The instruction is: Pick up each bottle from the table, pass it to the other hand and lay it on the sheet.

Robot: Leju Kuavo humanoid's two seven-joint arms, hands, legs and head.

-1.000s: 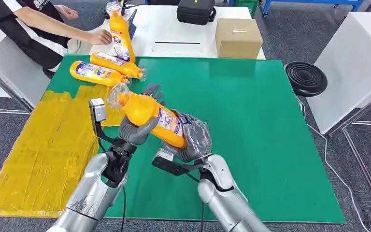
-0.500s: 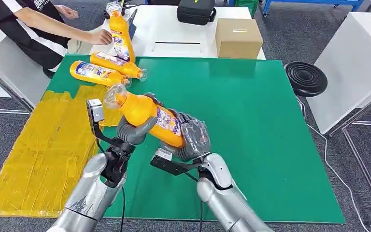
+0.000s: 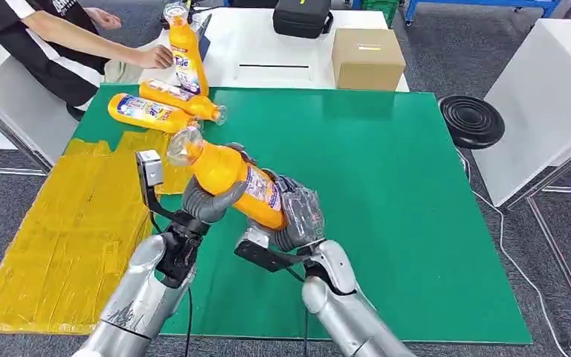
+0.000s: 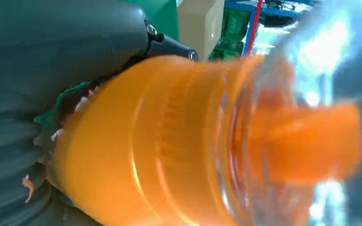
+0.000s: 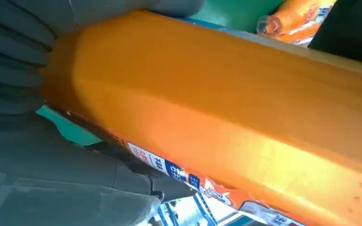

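An orange bottle (image 3: 227, 175) with a clear cap hangs tilted above the green mat (image 3: 386, 186), gripped by both hands at once. My left hand (image 3: 207, 201) wraps the upper body of the bottle, near the neck. My right hand (image 3: 297, 216) grips its base end. The left wrist view shows the bottle (image 4: 169, 141) close up against my left hand (image 4: 37, 70). In the right wrist view the bottle (image 5: 226, 99) lies across my right hand (image 5: 33, 122). Two more orange bottles (image 3: 165, 106) lie on the mat by the yellow sheet (image 3: 67, 230).
A person (image 3: 52, 41) at the far left holds a fourth orange bottle (image 3: 185, 56) upright at the table's back edge. A cardboard box (image 3: 366, 58) and a black case (image 3: 302, 16) stand on the white table behind. A black stool (image 3: 471, 119) stands to the right.
The held bottle and both hands shifted only slightly, first a little left, then back right. The person's bottle stays upright.
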